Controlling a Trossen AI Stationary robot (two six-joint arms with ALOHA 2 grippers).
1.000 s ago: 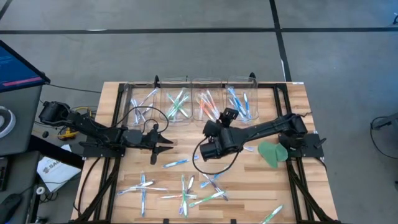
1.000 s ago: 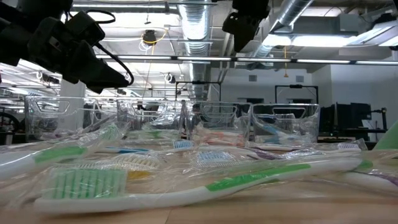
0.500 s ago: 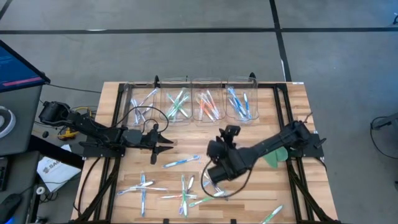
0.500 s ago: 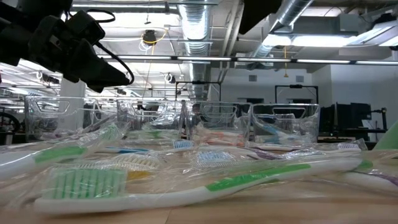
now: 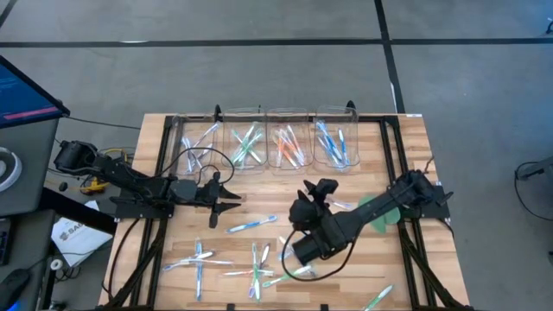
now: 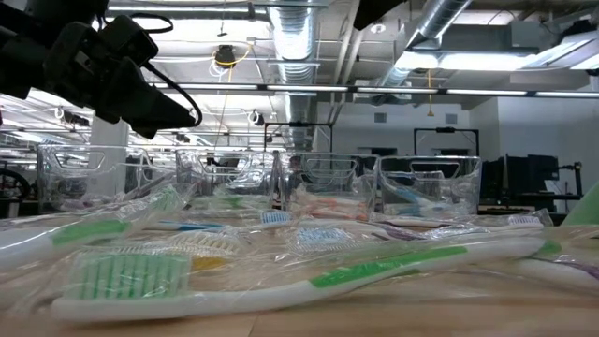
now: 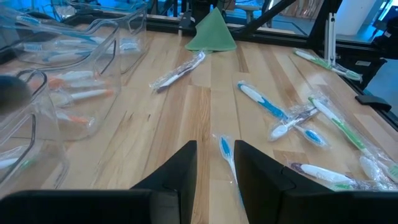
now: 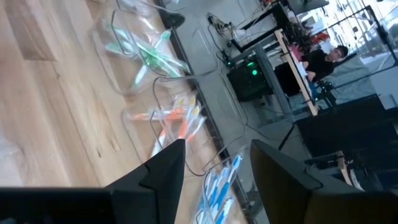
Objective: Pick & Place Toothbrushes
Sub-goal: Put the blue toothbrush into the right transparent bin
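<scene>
Near edge of the wooden table (image 5: pixel 363 268): a scatter of loose toothbrushes (image 5: pixel 259 268), roughly a dozen where they can be told apart, most in clear wrappers and several crossing one another. Green accents and blue accents dominate. One green-and-white brush (image 6: pixel 281 281) lies closest to the low camera, with its bristle head toward the left of that view. One green brush (image 5: pixel 378 298) lies alone at the near right.

Middle of table: 1 blue toothbrush (image 5: pixel 251 225) lying by itself just ahead of the left gripper (image 5: pixel 232 197). In the left wrist view the same brush (image 7: pixel 227 155) shows between the two dark fingers (image 7: pixel 180 168), which stand slightly apart with nothing between them. The left arm hangs above the table's left half.

Right gripper (image 5: pixel 304 250): above the inner edge of the near scatter, right of centre. Its two fingers (image 8: pixel 165 168) are spread with a plain gap, empty; the wrist camera looks along the table toward the bins.

1 green piece standing up in a peak, on the right side of the table, partly under the right arm.

Far edge: 4 clear bins in a row.
- Bin 1 (image 5: pixel 197 138), leftmost: a few pale blue or purple brushes, count unclear.
- Bin 2 (image 5: pixel 245 142): green brushes, about four.
- Bin 3 (image 5: pixel 289 145): orange brushes, about four.
- Bin 4 (image 5: pixel 336 141), rightmost: blue brushes, about four.

Beyond the table: 1 person (image 8: pixel 323 59) seated at a desk, in the right wrist view.
</scene>
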